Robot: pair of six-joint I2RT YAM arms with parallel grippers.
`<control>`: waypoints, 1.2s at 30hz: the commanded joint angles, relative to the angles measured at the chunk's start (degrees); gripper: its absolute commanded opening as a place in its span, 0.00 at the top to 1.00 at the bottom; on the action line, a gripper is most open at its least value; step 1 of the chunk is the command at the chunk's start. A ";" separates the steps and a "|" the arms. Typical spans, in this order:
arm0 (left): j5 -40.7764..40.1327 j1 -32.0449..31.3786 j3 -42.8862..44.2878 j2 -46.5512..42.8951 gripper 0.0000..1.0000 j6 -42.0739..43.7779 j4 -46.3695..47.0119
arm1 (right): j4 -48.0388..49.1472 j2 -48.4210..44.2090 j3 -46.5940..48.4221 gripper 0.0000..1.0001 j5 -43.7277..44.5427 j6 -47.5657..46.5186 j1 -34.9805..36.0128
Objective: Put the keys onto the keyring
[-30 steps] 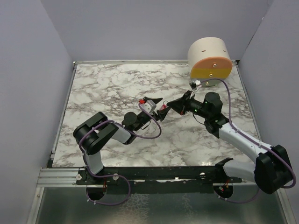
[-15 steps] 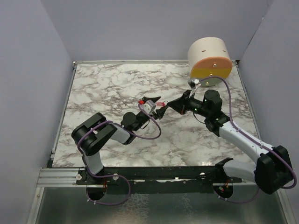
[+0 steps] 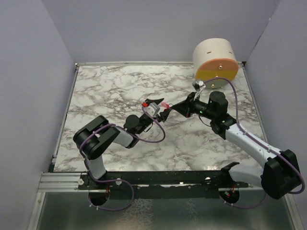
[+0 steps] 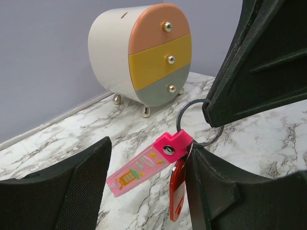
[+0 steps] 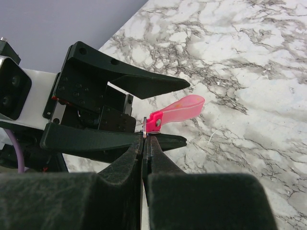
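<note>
**Top external view.** One white, grey-veined marbled surface [image 3: 110, 91] carries one small rounded chest [image 3: 216, 60] with peach, yellow and grey drawer fronts at its far right corner. Two black arms, the left arm [image 3: 103, 136] and the right arm [image 3: 244, 141], meet over the middle. There one pink-strapped metal keyring [image 3: 164, 104] hangs clear of the surface. The key is too small to make out in this view.

**Left wrist view.** The right jaws are pressed together and pinch the thin metal ring [image 4: 183, 106] at its right rim. The flat pink plastic strap [image 4: 144, 168] slants down and to the left from its clasp. One key with a red plastic head [image 4: 177, 189] hangs just below the clasp, against the inner face of one of the left jaws. Its blade is hidden. The left jaws stand spread with strap and key between them, and they clamp nothing. The key appears to hang from the ring, but whether it is fully threaded cannot be told.

**Right wrist view.** The ring shows edge-on between the tips of the closed right jaws. The strap points away between the spread left jaws, and the key is hidden.

**Handling (a judgement).**
- The key is probably very light and stiff, and best taken across the flat faces of its head.
- The ring is thin, hard and likely slippery, so it is best gripped on the rim.
- The strap looks bendable and free to swing, which makes it a poor place to hold.
</note>
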 commanded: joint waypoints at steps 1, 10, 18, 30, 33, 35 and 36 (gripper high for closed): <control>0.10 0.39 0.06 -0.51 0.38 0.40 12.60 | -1.27 0.46 2.11 0.99 -1.62 -1.41 -0.03; 0.48 0.70 -0.17 -0.91 0.34 0.37 12.59 | -2.50 0.89 2.71 0.99 -1.75 -2.11 -0.03; 0.23 0.97 -0.87 -1.83 0.23 -0.51 12.61 | -2.80 0.83 2.69 0.99 -0.49 -2.57 -0.04; -0.07 0.97 -7.72 -6.72 0.20 -3.37 12.61 | 0.37 -0.83 0.40 0.99 3.06 -1.94 -0.03; 0.15 0.93 -9.15 -7.52 0.20 -3.59 12.61 | 0.45 -0.77 0.47 0.99 3.07 -1.72 -0.03; 0.03 0.97 -9.99 -7.96 0.20 -3.38 12.61 | 0.64 -0.98 0.38 0.99 3.03 -1.55 -0.03; -0.10 0.97 -10.26 -7.93 0.20 -3.21 12.61 | 0.74 -1.15 0.24 0.99 3.07 -1.53 -0.03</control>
